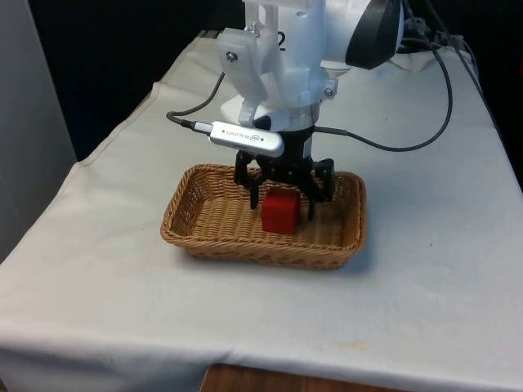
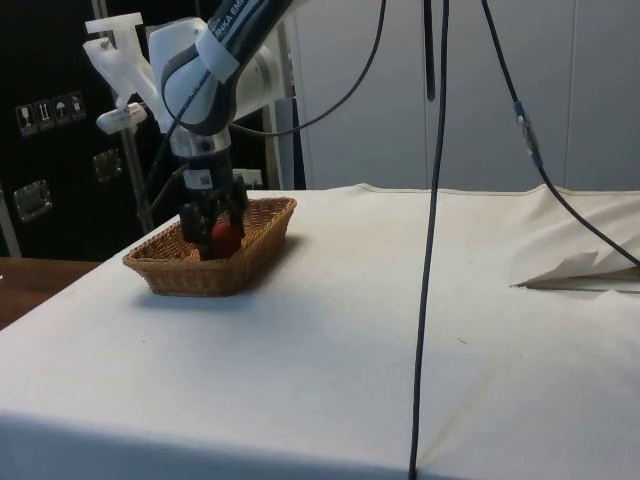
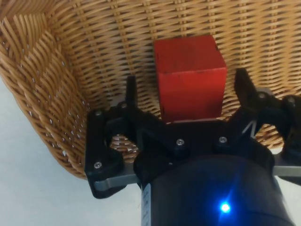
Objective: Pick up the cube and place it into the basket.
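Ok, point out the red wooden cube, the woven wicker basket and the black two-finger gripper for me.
Red wooden cube [image 1: 280, 214], front view, on its front face.
Woven wicker basket [image 1: 245, 246], front view, on its near outer wall.
Black two-finger gripper [image 3: 187, 96], wrist view, midway between the fingertips, which stand apart either side of the cube.

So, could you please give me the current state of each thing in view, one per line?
Cube: red, upright, resting on the basket floor between the claw's fingers, not gripped.
Basket: wicker, upright on the cloth, holding the cube.
Claw: open, lowered into the basket, fingers apart on either side of the cube.
Cloth: white, spread over the table, creased at one far edge in the side view.
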